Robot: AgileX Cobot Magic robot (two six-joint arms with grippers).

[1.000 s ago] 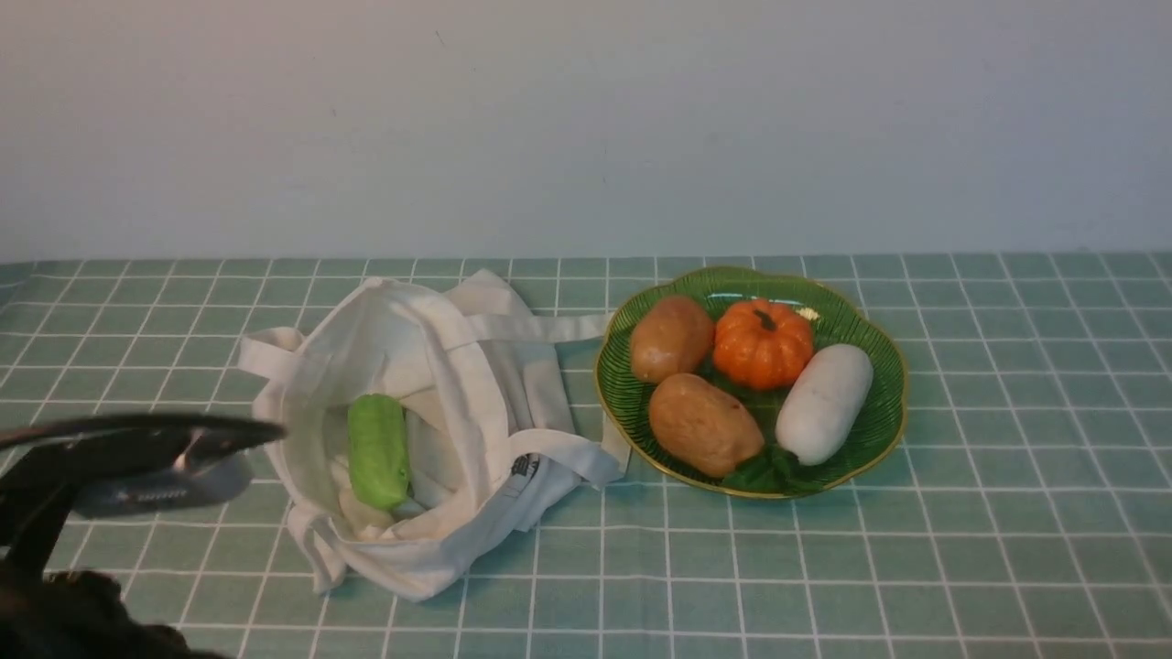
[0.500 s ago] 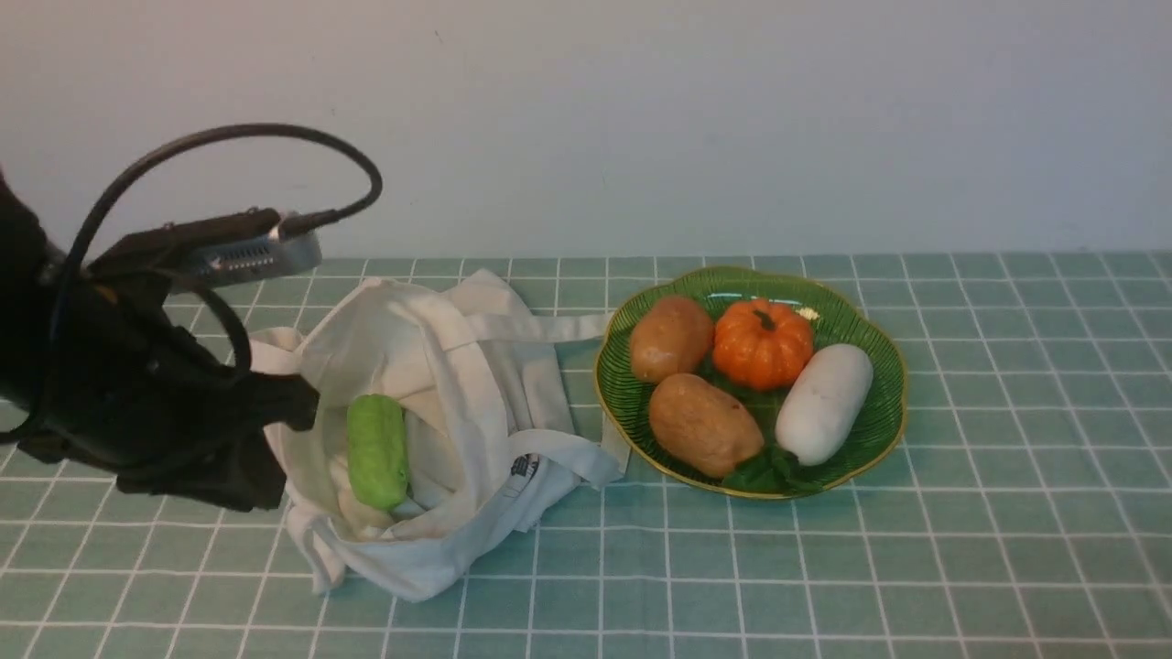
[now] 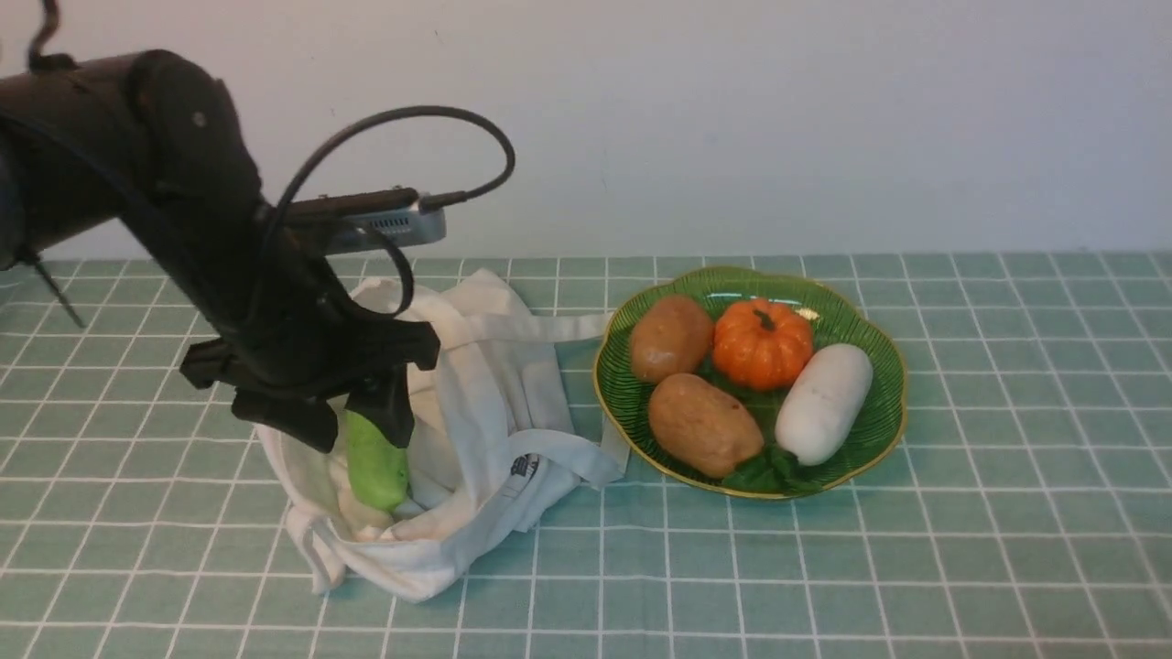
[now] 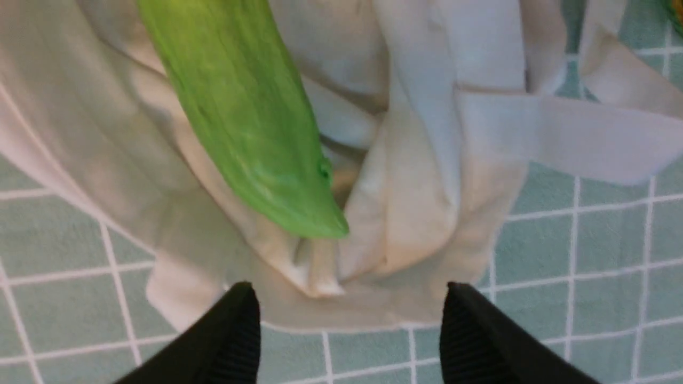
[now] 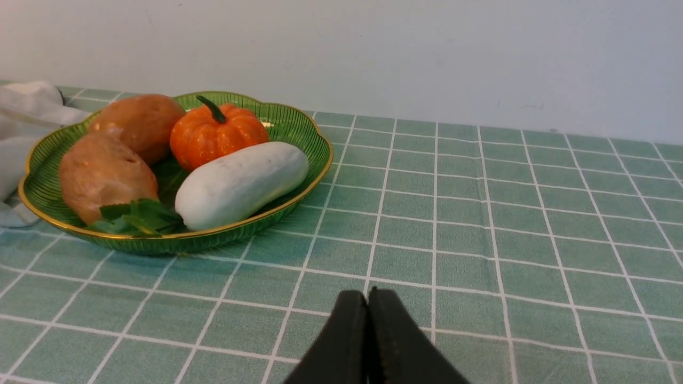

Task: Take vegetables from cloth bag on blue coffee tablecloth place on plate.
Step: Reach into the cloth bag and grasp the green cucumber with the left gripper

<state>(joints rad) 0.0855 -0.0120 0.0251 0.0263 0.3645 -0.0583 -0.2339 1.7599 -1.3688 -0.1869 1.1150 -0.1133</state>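
Note:
The light green cucumber (image 3: 375, 465) lies inside the open off-white cloth bag (image 3: 476, 403) on the teal checked tablecloth (image 3: 916, 567). My left gripper (image 3: 355, 428) hangs open just above the cucumber's far end, one finger on each side. In the left wrist view the cucumber (image 4: 245, 112) lies on the bag's cloth (image 4: 427, 160) ahead of the open gripper (image 4: 349, 298). The dark green plate (image 3: 874, 430) stands to the right of the bag. My right gripper (image 5: 368, 298) is shut and empty, well above the cloth near the plate (image 5: 299, 133); it does not show in the front view.
The plate holds two brown potatoes (image 3: 703, 423), an orange pumpkin (image 3: 762, 344) and a white oblong vegetable (image 3: 824, 403). A bag strap (image 3: 540, 327) lies toward the plate's left rim. A pale wall runs along the table's far edge.
My left arm has swung in from the front left corner and to the right. Its open gripper now stands over the bag above the cucumber. Nothing else has moved.

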